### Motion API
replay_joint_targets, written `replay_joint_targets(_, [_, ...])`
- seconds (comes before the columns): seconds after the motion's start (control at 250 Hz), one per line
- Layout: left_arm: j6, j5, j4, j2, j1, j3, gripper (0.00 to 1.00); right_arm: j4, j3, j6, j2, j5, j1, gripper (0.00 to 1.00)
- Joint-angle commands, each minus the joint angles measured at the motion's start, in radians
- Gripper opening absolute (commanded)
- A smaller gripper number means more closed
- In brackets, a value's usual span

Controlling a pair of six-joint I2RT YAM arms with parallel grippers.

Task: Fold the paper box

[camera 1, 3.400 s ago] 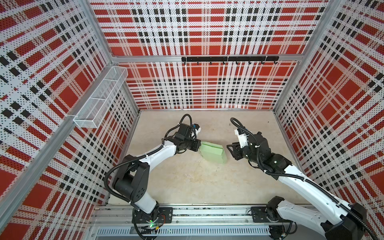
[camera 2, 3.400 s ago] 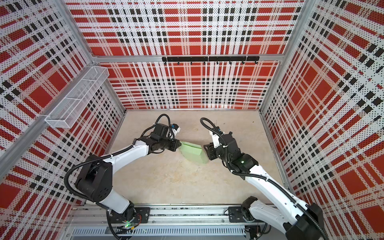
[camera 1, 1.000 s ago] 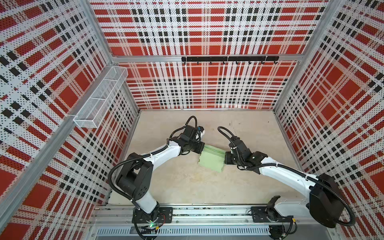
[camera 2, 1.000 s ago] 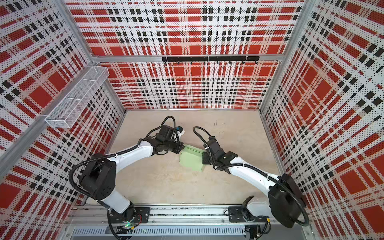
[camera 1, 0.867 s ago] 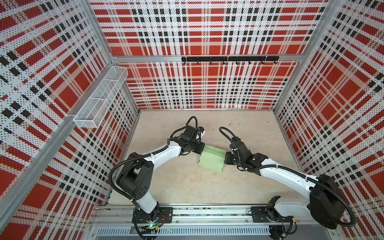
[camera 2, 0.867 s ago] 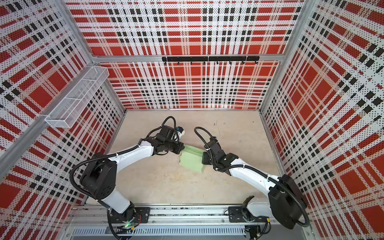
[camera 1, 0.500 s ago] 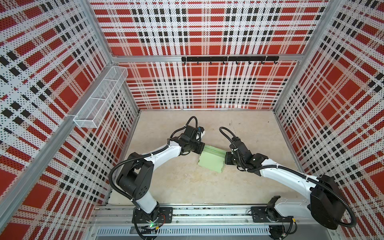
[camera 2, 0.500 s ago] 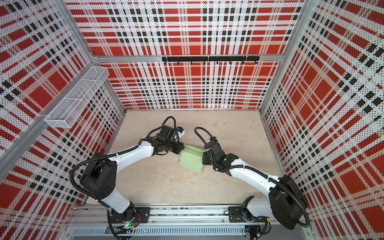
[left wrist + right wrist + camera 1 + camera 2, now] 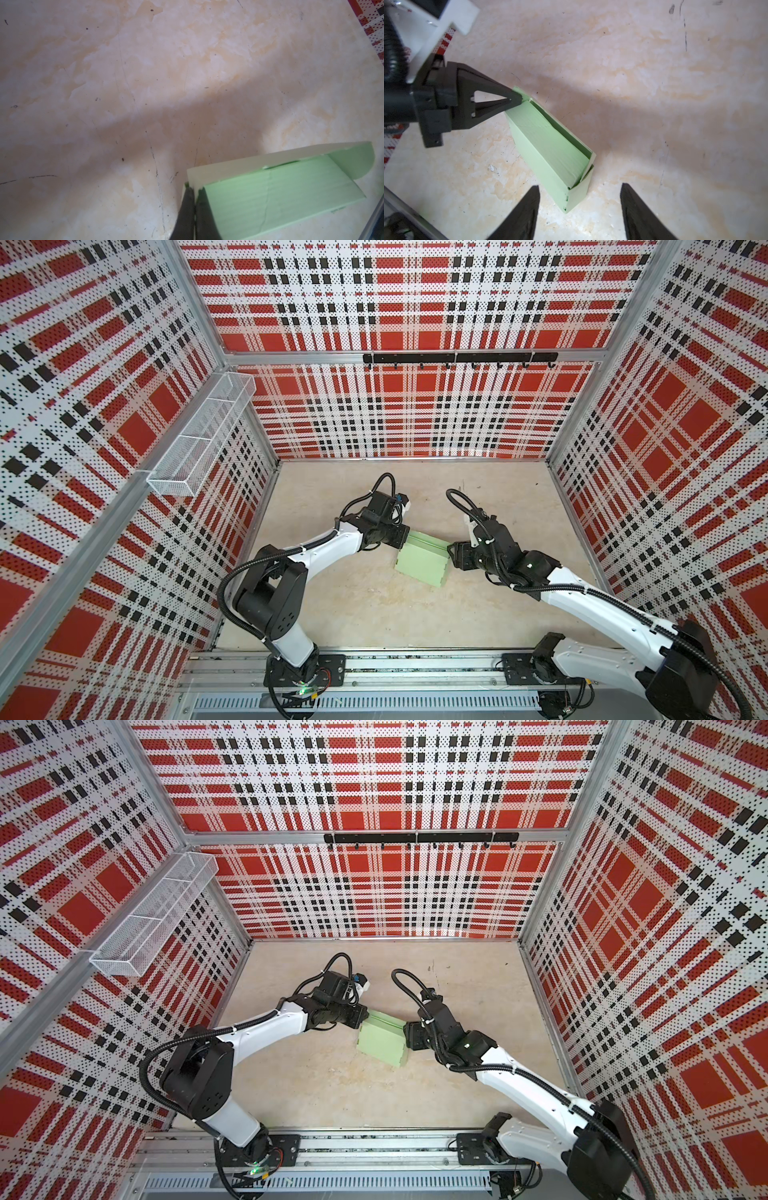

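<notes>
The paper box (image 9: 422, 562) (image 9: 382, 1042) is pale mint green, folded into a flat box, and rests on the beige floor at the middle. My left gripper (image 9: 405, 537) (image 9: 365, 1016) (image 9: 192, 190) is shut on the thin raised wall at the box's far left corner; the right wrist view shows its tips (image 9: 519, 99) pinching that edge. At the box's right end my right gripper (image 9: 451, 558) (image 9: 407, 1038) (image 9: 579, 185) stands open. The box's near corner (image 9: 571, 199) lies between its fingers without touching either one.
Plaid perforated walls close in the floor on three sides. A white wire basket (image 9: 203, 435) hangs on the left wall and a black hook rail (image 9: 457, 358) on the back wall. The arms' metal base rail (image 9: 415, 668) runs along the front edge.
My right gripper has opened and let go of the box's right end. The box and the left gripper have moved a little toward the front.
</notes>
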Motion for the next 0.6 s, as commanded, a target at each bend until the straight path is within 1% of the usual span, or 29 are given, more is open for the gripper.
replay_joint_targets(0.0, [0.003,0.008,-0.052,-0.004,-0.003,-0.012,0.03,0.09,-0.01,-0.339,-0.022,-0.076,0.006,0.76])
replay_joint_targets(0.06, [0.004,0.008,-0.051,-0.006,-0.001,-0.012,0.02,0.116,-0.016,-0.481,-0.015,-0.122,0.006,0.81])
replay_joint_targets(0.176, [0.005,0.007,-0.046,-0.011,-0.002,-0.014,0.02,0.156,-0.031,-0.728,0.008,-0.164,0.005,0.85])
replay_joint_targets(0.212, [0.005,0.007,-0.044,-0.011,0.0,-0.015,0.02,0.169,-0.04,-0.792,0.015,-0.165,0.006,0.86])
replay_joint_targets(0.252, [0.005,0.01,-0.044,-0.011,0.001,-0.016,0.02,0.188,-0.046,-0.836,0.022,-0.162,0.006,0.88])
replay_joint_targets(0.26, [0.005,0.01,-0.044,-0.011,0.001,-0.016,0.02,0.19,-0.047,-0.847,0.024,-0.166,0.006,0.9])
replay_joint_targets(0.268, [0.005,0.01,-0.044,-0.011,0.002,-0.016,0.02,0.191,-0.047,-0.861,0.025,-0.17,0.006,0.97])
replay_joint_targets(0.28, [0.003,0.01,-0.044,-0.011,0.002,-0.016,0.02,0.192,-0.049,-0.882,0.025,-0.174,0.006,1.0])
replay_joint_targets(0.376, [0.003,0.012,-0.041,-0.014,0.003,-0.018,0.02,0.169,-0.043,-1.054,0.036,-0.201,0.016,1.0])
replay_joint_targets(0.412, [0.001,0.013,-0.039,-0.014,0.003,-0.019,0.02,0.155,-0.036,-1.078,0.037,-0.188,0.025,1.0])
replay_joint_targets(0.452, [0.002,0.013,-0.039,-0.016,0.004,-0.019,0.03,0.159,-0.04,-1.074,0.023,-0.161,0.026,1.0])
replay_joint_targets(0.504, [0.004,0.011,-0.038,-0.019,0.004,-0.021,0.02,0.237,-0.085,-1.036,-0.011,-0.127,0.004,1.0])
replay_joint_targets(0.548, [0.007,0.012,-0.037,-0.019,0.006,-0.022,0.02,0.265,-0.114,-0.99,-0.049,-0.191,-0.048,1.0])
replay_joint_targets(0.592, [0.01,0.012,-0.035,-0.021,0.007,-0.024,0.02,0.291,-0.136,-0.907,-0.078,-0.284,-0.111,1.0])
